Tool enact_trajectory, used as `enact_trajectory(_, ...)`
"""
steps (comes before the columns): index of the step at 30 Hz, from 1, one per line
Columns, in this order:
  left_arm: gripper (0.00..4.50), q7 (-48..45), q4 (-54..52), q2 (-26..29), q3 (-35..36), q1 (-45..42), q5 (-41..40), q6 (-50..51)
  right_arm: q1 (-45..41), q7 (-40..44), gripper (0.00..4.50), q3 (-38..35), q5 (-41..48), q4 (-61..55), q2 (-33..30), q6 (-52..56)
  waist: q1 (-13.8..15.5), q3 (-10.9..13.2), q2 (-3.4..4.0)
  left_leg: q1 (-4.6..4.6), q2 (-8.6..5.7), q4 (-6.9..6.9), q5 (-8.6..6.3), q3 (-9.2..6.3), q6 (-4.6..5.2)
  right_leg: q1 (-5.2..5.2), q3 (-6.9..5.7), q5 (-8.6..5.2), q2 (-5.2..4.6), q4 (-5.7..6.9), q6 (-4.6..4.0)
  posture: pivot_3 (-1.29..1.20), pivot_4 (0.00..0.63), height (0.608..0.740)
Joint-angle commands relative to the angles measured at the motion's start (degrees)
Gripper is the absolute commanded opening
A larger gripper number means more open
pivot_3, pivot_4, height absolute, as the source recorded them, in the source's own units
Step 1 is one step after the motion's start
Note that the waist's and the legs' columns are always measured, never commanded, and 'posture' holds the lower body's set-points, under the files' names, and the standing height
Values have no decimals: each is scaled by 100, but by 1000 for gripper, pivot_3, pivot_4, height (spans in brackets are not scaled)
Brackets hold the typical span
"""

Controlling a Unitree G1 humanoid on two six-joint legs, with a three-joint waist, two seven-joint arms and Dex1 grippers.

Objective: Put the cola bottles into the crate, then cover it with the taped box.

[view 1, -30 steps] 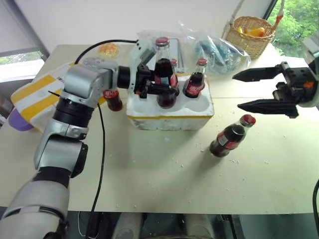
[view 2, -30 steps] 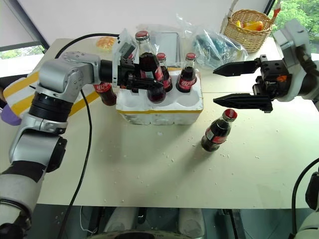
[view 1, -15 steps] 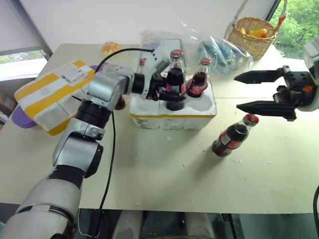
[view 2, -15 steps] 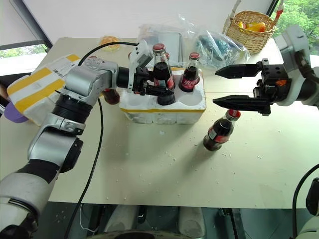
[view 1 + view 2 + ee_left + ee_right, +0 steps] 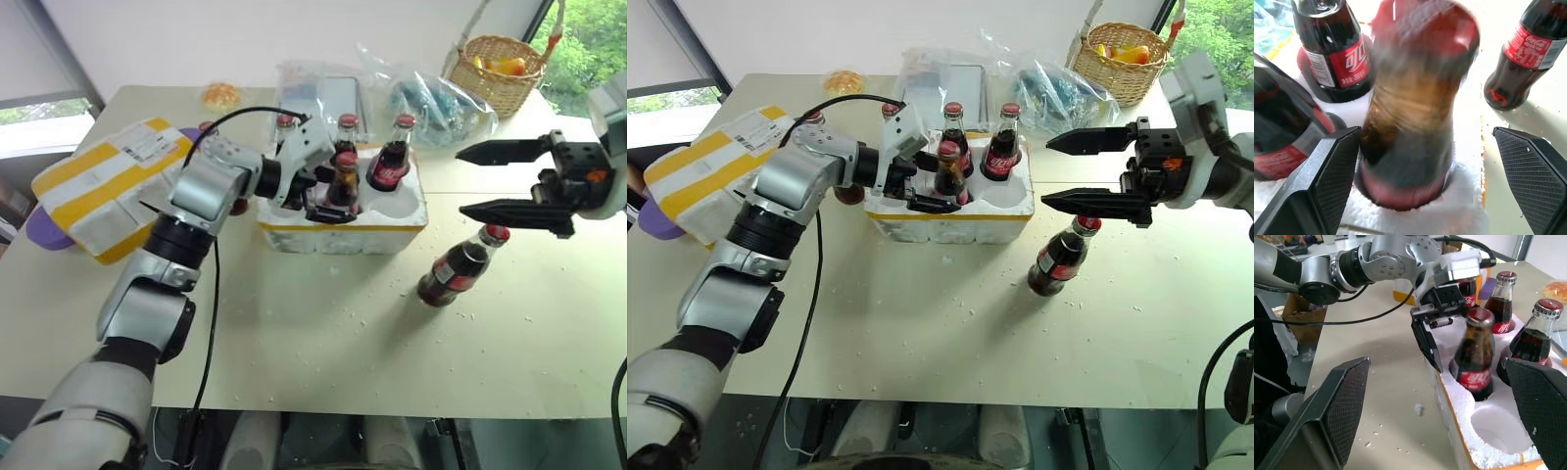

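Observation:
The crate (image 5: 343,227), low white foam with a yellow strip, sits mid-table with several cola bottles standing in its wells. My left gripper (image 5: 336,196) is open, one finger on each side of the bottle (image 5: 1415,122) in the front middle well, and the pads (image 5: 1334,176) stand clear of the glass. Another cola bottle (image 5: 453,270) stands on the table right of the crate. My right gripper (image 5: 461,181) hangs open just above its cap. One more bottle (image 5: 1525,49) stands on the table by the crate's left end. The taped box (image 5: 108,186) lies at the far left.
A wicker basket (image 5: 500,64) with fruit and clear plastic bags (image 5: 431,98) lie behind the crate. An orange pastry (image 5: 218,95) is at the back and a purple object (image 5: 39,227) sits under the taped box. Foam crumbs dot the table in front of the crate.
My left gripper lowered its bottle into the front middle well and opened off it. The right gripper stayed where it was. The camera view shifted.

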Motion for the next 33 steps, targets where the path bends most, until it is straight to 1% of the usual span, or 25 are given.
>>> enact_trajectory(1,4465,110,-1004,535,771,105,-407,508,-97,23,4500,-18,-137,53,-73,-179,-21,0,1,0,0,-1,0,0,0,-1,0,0,0,0,0,0,150,737)
enact_trajectory(5,4465,232,-2108,1528,1612,786,-817,1184,-131,40,4500,44,-261,188,-47,-270,-57,0,3,2,3,-8,0,0,0,-7,4,0,2,3,-1,0,150,737)
enact_trajectory(8,4465,532,-2549,2258,2314,1663,-808,1416,-183,33,4500,115,-365,305,2,-361,-41,0,3,4,3,-8,0,0,0,-5,4,1,2,4,-3,0,150,737)
enact_trajectory(9,4465,672,-2623,2408,2548,1920,-814,1496,-208,34,4500,136,-385,346,13,-383,-40,0,3,4,3,-8,0,2,0,-4,6,2,2,2,-4,0,150,737)
enact_trajectory(11,4465,998,-2721,2520,2910,2300,-849,1616,-257,48,4500,169,-425,413,33,-418,-14,0,3,7,3,-6,0,2,0,-4,9,3,3,3,-6,0,150,737)
enact_trajectory(14,4465,1507,-2764,2391,3175,2664,-834,1575,-375,57,4500,231,-478,512,77,-450,64,0,2,7,4,3,2,-2,-3,5,5,6,3,3,-8,0,150,737)
enact_trajectory(16,4465,1917,-2642,2139,3156,2728,-743,1406,-487,64,4500,276,-505,576,113,-458,81,0,2,7,3,5,4,0,-7,12,5,10,-1,-1,-4,0,150,737)
enact_trajectory(19,4465,2341,-2295,1813,2957,2676,-543,1015,-604,101,4500,321,-548,679,150,-481,68,-1,0,9,1,7,5,2,-8,15,5,14,-2,-6,-2,0,150,737)
enact_trajectory(21,4465,2515,-1851,1595,2683,2580,-307,549,-661,138,4500,337,-553,762,163,-508,46,-1,0,9,1,3,5,2,-8,12,5,14,0,-6,-2,0,150,737)
enact_trajectory(26,4465,2751,-863,1189,2217,2261,69,-248,-662,221,4500,322,-588,900,168,-618,19,-1,0,10,1,1,5,7,-8,10,7,15,0,-3,-3,0,150,737)
enact_trajectory(33,4465,2759,448,805,1963,1548,263,-912,-497,283,4500,161,-522,912,197,-648,30,0,-1,10,1,3,6,7,-8,10,7,16,0,-1,-2,0,150,737)
